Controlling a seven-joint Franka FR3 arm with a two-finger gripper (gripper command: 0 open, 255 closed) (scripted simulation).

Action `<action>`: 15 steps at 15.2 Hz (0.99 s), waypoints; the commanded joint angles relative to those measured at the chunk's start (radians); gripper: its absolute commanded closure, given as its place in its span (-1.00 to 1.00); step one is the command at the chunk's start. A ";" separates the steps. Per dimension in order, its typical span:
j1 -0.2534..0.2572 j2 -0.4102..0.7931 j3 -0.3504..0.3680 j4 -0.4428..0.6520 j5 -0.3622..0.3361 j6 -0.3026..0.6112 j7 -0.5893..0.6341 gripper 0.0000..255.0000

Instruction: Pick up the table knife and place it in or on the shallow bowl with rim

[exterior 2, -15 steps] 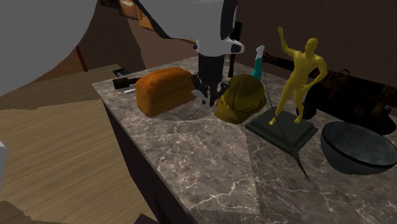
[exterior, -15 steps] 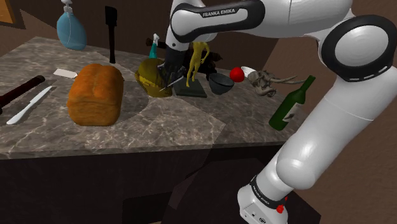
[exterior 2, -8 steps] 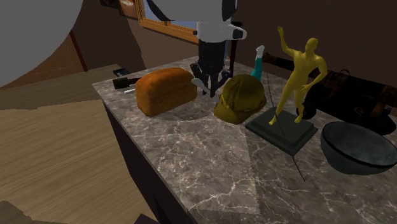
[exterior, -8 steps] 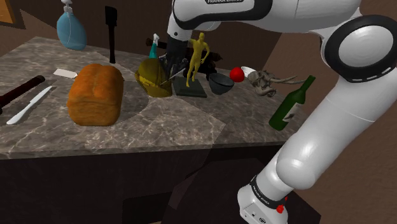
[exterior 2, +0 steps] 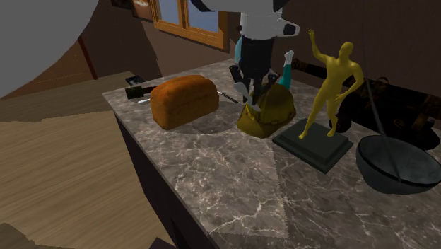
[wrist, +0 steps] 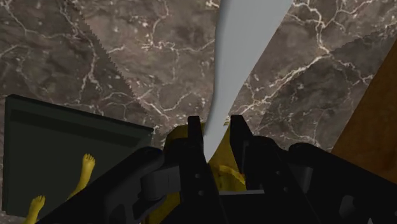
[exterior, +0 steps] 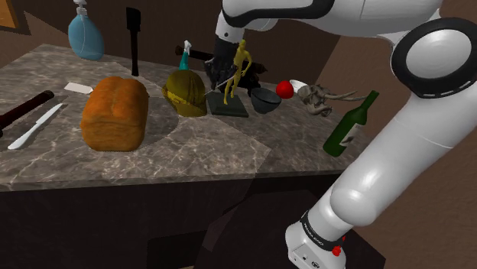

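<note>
My black gripper [wrist: 215, 126] is shut on a grey table knife [wrist: 245, 57]; its blade sticks out from between the fingers, over the marble counter [wrist: 127, 57]. In the shoulder view the gripper [exterior: 218, 74] hangs above the counter, between a brown-yellow helmet-like thing [exterior: 186, 92] and a yellow figurine [exterior: 238, 67]. From the second exterior view the gripper [exterior 2: 253, 79] hovers over that helmet-like thing [exterior 2: 270, 109]. The dark rimmed bowl [exterior: 264, 99] [exterior 2: 397, 166] stands beyond the figurine's dark base [exterior 2: 314, 145], empty.
A bread loaf [exterior: 116, 113] lies at the shoulder view's left, with a second pale knife [exterior: 34, 127] beside it. A red apple [exterior: 285, 89], a green bottle [exterior: 350, 124], a blue vase [exterior: 85, 35] and a teal spray bottle [exterior: 184, 55] also stand on the counter.
The gripper has risen with the knife and moved toward the shoulder view's right, from beside the helmet-like thing to just above it, close to the figurine.
</note>
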 commanded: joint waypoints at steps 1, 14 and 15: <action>-0.022 -0.005 -0.022 -0.004 0.000 -0.002 -0.045 1.00; -0.174 0.062 -0.171 0.096 0.002 -0.043 -0.346 1.00; -0.186 0.074 -0.181 0.112 0.003 -0.047 -0.369 1.00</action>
